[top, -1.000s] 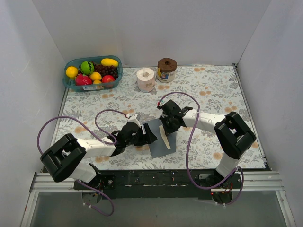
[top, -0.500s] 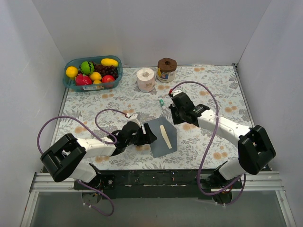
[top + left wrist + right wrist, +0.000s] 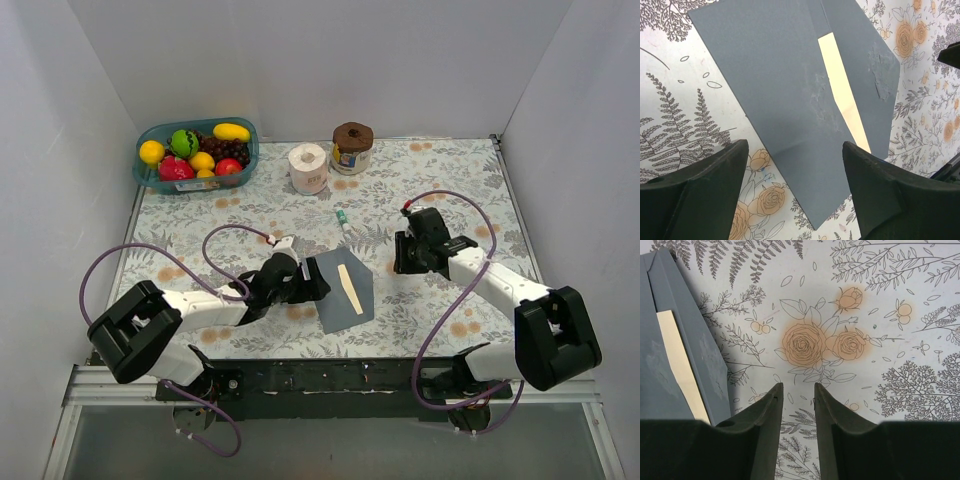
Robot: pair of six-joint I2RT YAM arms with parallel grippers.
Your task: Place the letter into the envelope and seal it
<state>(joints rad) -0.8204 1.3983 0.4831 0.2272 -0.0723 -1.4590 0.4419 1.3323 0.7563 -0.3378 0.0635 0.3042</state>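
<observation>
Walls first: plain white panels (image 3: 400, 60) box us in on three sides, and below them lies the table (image 3: 460, 190), dressed in a pale cloth printed with grey ferns and orange roses. Both arms reach in from the near edge, purple cables looping over them.

We see the left gripper (image 3: 312, 286) low at the left edge of the envelope (image 3: 330, 305), and from its own wrist view the fingers (image 3: 705, 200) stand wide apart with nothing between them, grey paper (image 3: 775, 85) flat beneath.

The right gripper (image 3: 402, 254) sits off to the envelope's right, clear of it. Its jaws show only a narrow gap and they pinch nothing; bare cloth lies below.

At the far left corner there's a teal basket (image 3: 248, 150) of toy fruit, then a white paper roll (image 3: 308, 167) and a brown-lidded jar (image 3: 352, 148) beside it.

The envelope rests near the table's front middle. The letter (image 3: 347, 286) is inside, just a slim cream strip (image 3: 842, 90) peeking between the grey panels.

Smallest of all is a little green-and-white thing (image 3: 342, 218) lying on the cloth beyond the envelope.
</observation>
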